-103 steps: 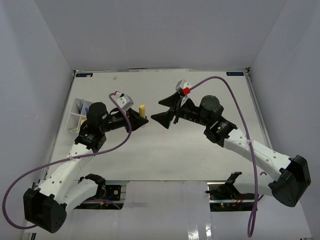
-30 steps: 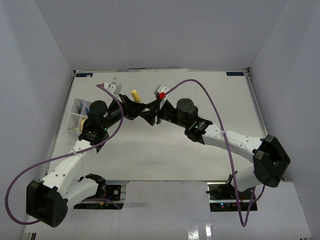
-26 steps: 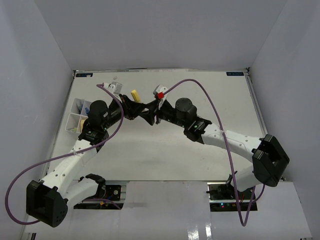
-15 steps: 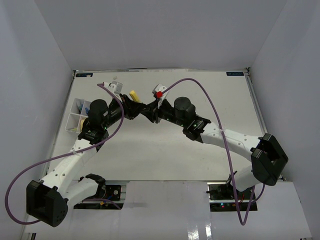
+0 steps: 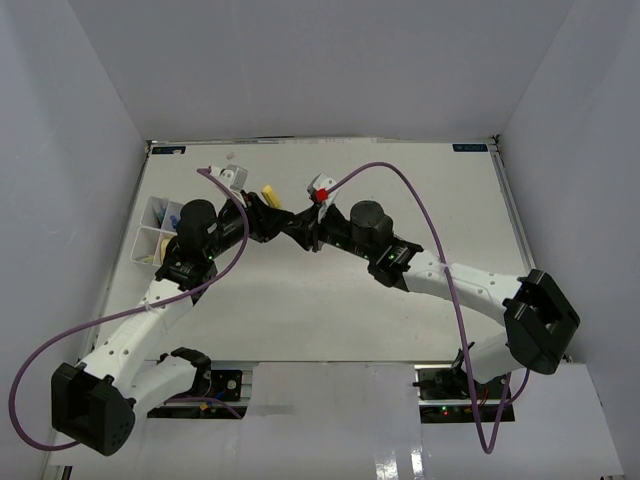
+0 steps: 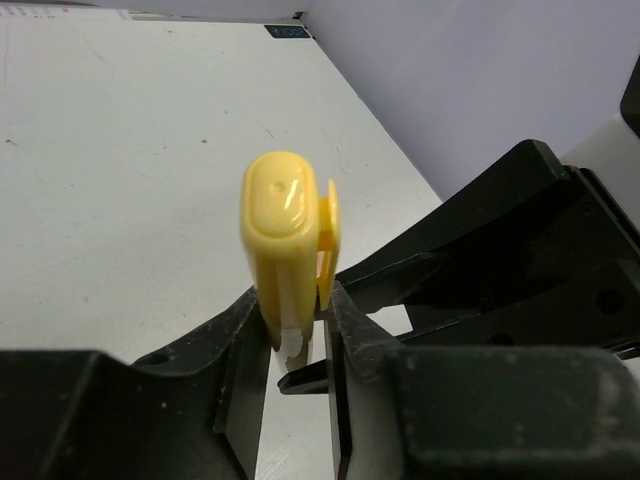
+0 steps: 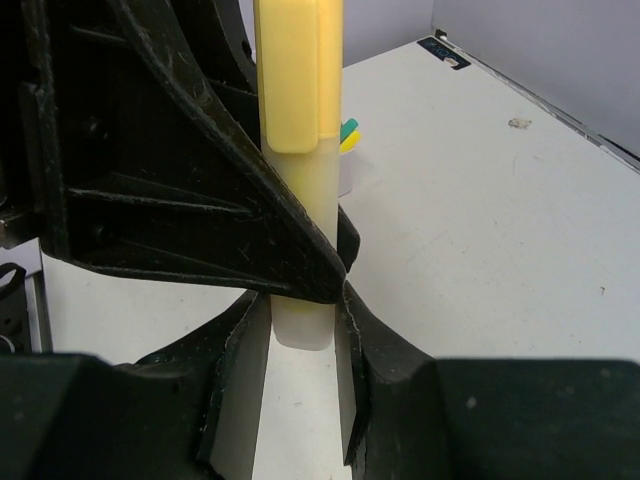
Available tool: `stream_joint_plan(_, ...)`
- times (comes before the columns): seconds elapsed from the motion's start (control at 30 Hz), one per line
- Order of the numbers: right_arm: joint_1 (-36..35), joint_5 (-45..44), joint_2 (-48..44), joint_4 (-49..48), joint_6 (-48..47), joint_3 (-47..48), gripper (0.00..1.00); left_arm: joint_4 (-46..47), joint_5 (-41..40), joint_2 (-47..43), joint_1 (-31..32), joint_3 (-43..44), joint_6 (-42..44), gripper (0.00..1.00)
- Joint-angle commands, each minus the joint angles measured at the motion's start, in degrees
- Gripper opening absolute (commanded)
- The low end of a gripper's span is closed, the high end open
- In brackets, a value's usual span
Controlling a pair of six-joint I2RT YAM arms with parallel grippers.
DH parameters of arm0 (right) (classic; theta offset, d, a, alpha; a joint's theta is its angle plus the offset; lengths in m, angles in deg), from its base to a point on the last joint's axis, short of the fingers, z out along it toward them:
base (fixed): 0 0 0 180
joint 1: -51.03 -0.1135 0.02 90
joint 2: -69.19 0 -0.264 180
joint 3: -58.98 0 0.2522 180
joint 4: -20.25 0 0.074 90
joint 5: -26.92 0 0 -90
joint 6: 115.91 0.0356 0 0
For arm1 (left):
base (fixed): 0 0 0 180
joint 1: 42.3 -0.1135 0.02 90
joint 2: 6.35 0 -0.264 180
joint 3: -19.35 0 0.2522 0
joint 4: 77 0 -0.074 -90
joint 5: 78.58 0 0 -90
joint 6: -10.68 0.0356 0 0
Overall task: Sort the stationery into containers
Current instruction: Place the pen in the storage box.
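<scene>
A yellow marker is held off the table between both grippers near the middle back. My left gripper is shut on its yellow capped end, the cap sticking up from between the fingers. My right gripper is shut on the pale barrel end, right against the left gripper's black fingers. The white divided tray sits at the table's left with stationery in it. Green and yellow caps stick out of it behind the marker.
Purple cables arch over both arms. White enclosure walls close in the table on the left, back and right. A small mark lies on the table surface far from the grippers.
The right gripper has come up to the left one and shut on the marker's barrel. The left gripper's hold looks unchanged, and the marker has moved a little toward the back left and tilted.
</scene>
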Motion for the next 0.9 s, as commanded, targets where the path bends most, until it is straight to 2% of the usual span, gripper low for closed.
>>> stream_joint_plan(0.0, -1.00, -1.20, -1.77, -3.33, 0.53, -1.05, 0.08, -0.28, 1.08, -2.21, 0.81, 2.84, 0.10, 0.38)
stream_joint_plan(0.17, -1.00, -3.13, -2.29, -3.24, 0.62, -1.93, 0.08, -1.25, 0.91, -2.91, 0.81, 2.66, 0.54, 0.51)
stream_joint_plan(0.4, -0.56, -4.89, -2.65, -3.06, 0.97, -2.81, 0.08, -4.50, -0.06, -4.67, 0.81, 2.57, 1.69, 0.62)
stream_joint_plan(0.63, -0.12, -3.49, -3.35, -3.24, 1.50, -4.21, 0.08, -5.56, -6.91, -7.57, 0.81, 2.92, 2.39, 0.64)
stream_joint_plan(0.87, -0.12, -3.05, -4.58, -3.24, 2.03, -5.44, 0.08, -4.06, -7.36, -5.74, 0.81, 4.94, 1.95, 0.64)
